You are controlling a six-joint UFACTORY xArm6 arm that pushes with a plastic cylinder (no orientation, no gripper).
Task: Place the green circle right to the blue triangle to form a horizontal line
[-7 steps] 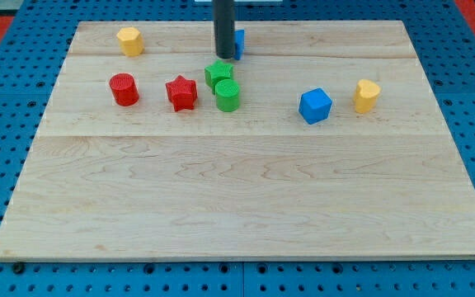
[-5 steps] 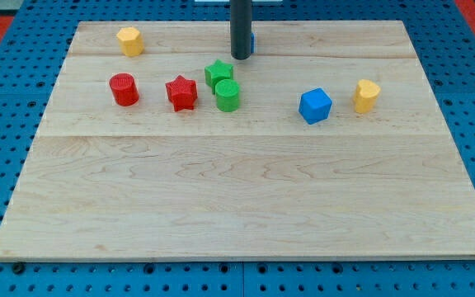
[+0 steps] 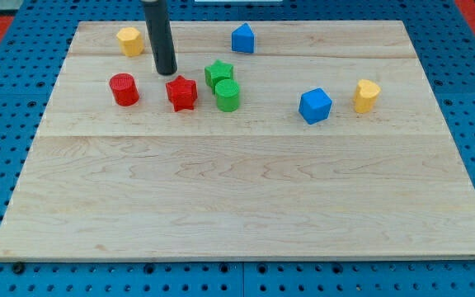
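Note:
The green circle (image 3: 228, 95) stands near the board's upper middle, touching the green star (image 3: 218, 73) just above and left of it. The blue triangle (image 3: 242, 38) sits near the view's top edge, up and right of both, now fully in sight. My tip (image 3: 166, 72) rests on the board left of the green star, just above the red star (image 3: 181, 93) and up and right of the red circle (image 3: 124, 89). It is well left of the green circle and touches no block.
A yellow block (image 3: 129, 40) sits at the top left. A blue cube (image 3: 315, 106) and a yellow heart (image 3: 367, 95) lie at the right. The wooden board (image 3: 246, 198) rests on a blue pegboard.
My tip moved from in front of the blue triangle leftward and slightly down, to just above the red star. The blue triangle is now uncovered. No block has moved.

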